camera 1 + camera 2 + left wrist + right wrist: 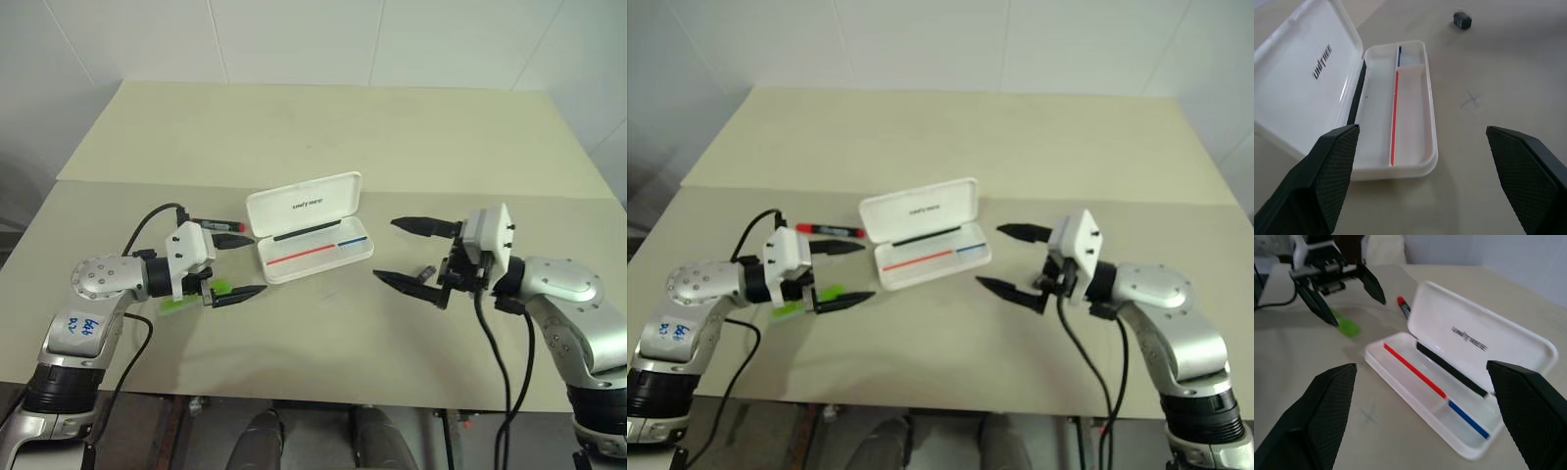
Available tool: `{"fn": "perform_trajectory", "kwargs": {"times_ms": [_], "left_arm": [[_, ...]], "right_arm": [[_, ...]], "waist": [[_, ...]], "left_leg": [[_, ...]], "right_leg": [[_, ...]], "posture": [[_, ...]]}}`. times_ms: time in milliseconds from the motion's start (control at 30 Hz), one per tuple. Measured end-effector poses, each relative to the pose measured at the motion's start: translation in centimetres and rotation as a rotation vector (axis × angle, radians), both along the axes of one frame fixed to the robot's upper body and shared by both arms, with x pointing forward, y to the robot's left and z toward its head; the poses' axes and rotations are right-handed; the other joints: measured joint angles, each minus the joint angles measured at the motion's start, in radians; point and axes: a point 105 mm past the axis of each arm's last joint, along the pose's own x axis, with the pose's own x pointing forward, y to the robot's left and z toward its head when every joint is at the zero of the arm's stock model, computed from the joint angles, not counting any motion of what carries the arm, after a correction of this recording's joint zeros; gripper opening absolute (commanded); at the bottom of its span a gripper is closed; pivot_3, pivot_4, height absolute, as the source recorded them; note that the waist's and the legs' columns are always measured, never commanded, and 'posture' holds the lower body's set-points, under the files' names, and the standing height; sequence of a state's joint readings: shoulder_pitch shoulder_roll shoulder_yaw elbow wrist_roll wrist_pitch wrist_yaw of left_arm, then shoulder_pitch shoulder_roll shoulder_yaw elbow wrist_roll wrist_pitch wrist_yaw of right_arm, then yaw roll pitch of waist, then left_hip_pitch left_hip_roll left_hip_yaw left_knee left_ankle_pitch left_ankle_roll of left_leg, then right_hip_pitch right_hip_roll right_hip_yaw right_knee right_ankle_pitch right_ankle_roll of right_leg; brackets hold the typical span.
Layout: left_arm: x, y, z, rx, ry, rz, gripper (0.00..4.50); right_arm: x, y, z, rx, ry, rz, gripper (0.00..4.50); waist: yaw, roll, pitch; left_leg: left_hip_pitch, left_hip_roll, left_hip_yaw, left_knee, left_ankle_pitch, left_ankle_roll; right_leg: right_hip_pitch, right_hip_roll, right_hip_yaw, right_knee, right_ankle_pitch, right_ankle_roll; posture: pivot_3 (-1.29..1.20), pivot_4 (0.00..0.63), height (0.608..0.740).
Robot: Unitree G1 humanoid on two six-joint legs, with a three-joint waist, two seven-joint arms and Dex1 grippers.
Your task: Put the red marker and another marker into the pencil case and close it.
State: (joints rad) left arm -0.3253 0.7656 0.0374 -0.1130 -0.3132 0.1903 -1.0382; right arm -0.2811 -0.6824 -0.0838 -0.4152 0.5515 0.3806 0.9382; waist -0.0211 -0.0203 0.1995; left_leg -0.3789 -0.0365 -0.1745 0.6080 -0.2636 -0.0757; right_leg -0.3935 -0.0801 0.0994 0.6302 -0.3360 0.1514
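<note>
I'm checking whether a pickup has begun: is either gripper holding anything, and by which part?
Nothing is held. The left gripper and right gripper both stand open; the red marker and green marker lie on the table.

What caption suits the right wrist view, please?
Open white pencil case empty, green highlighter and red marker waiting beyond.

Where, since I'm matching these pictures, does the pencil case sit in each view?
Left eye: pencil case, picture centre.
Right eye: centre, slightly left.
Left wrist: close ahead, seen lengthwise.
Right wrist: close ahead, lid facing camera.
Shared landmark: red line inside it.
</note>
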Motion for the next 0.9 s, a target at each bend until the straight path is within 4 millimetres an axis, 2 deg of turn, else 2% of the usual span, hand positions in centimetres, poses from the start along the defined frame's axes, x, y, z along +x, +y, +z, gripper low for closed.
{"fn": "perform_trajectory", "kwargs": {"times_ms": [33, 67, 133, 233, 367, 500, 733, 900], "left_arm": [[0.0, -0.1, -0.3, 0.018, 0.006, -0.005, 4.45], [0.0, -0.4, -0.5, 0.034, 0.011, -0.011, 4.27], [0.4, -1.2, -1.0, 0.048, 0.018, -0.025, 3.81], [1.2, -1.9, -1.5, 0.041, 0.036, -0.013, 2.86], [2.1, -2.1, -1.7, 0.076, 0.049, -0.013, 2.86], [3.3, -3.6, -1.8, 0.113, 0.065, -0.030, 2.86], [3.4, -5.5, -2.9, 0.141, 0.122, -0.092, 2.86], [3.4, -5.6, -3.5, 0.170, 0.139, -0.090, 2.86]], "right_arm": [[-0.2, 0.1, 0.0, 0.003, 0.006, -0.001, 4.50], [-0.2, 0.1, -0.1, 0.007, 0.011, -0.008, 4.50], [-0.1, 0.0, -0.2, 0.023, 0.013, -0.032, 4.50], [0.0, 0.0, -0.4, 0.047, 0.016, -0.060, 4.50], [-0.3, 0.0, -0.8, 0.048, 0.025, -0.073, 4.50], [-0.5, 0.1, -1.2, 0.039, 0.034, -0.074, 4.50], [-0.3, 0.0, -1.3, 0.042, 0.032, -0.092, 4.50], [-0.3, 0.0, -1.4, 0.056, 0.035, -0.103, 4.50]], "waist": [[0.002, 0.000, 0.000], [0.004, 0.000, 0.000], [0.008, 0.000, 0.000], [0.016, 0.000, 0.000], [0.017, 0.000, 0.000], [0.020, 0.000, 0.000], [0.017, 0.000, 0.000], [0.018, 0.000, 0.000]], "left_leg": [[0.000, 0.000, 0.000, 0.000, 0.000, 0.000], [0.000, 0.000, 0.000, 0.000, 0.000, 0.000], [0.000, 0.000, 0.000, 0.002, 0.000, 0.001], [0.000, 0.000, 0.000, 0.002, 0.000, 0.001], [-0.001, 0.000, 0.000, 0.002, 0.000, 0.001], [-0.003, -0.001, 0.000, 0.004, 0.000, 0.001], [-0.004, 0.000, 0.000, 0.005, 0.000, 0.001], [-0.005, 0.000, 0.000, 0.005, 0.000, 0.001]], "right_leg": [[0.001, 0.000, 0.000, -0.001, 0.000, 0.000], [0.001, 0.000, 0.000, -0.001, 0.000, 0.001], [0.001, 0.000, 0.000, -0.001, 0.001, 0.001], [0.001, 0.000, 0.000, 0.000, 0.001, 0.001], [0.000, 0.001, 0.000, 0.000, 0.001, 0.001], [0.000, 0.000, 0.000, -0.001, 0.002, 0.002], [-0.002, 0.001, 0.000, 0.000, 0.002, 0.002], [-0.002, 0.001, 0.000, 0.000, 0.002, 0.002]], "posture": [[0.00, 0.150, 0.740], [0.00, 0.150, 0.740], [0.00, 0.150, 0.740], [0.00, 0.150, 0.740], [0.00, 0.150, 0.740], [0.00, 0.150, 0.740], [0.00, 0.150, 0.740], [0.00, 0.150, 0.740]]}}
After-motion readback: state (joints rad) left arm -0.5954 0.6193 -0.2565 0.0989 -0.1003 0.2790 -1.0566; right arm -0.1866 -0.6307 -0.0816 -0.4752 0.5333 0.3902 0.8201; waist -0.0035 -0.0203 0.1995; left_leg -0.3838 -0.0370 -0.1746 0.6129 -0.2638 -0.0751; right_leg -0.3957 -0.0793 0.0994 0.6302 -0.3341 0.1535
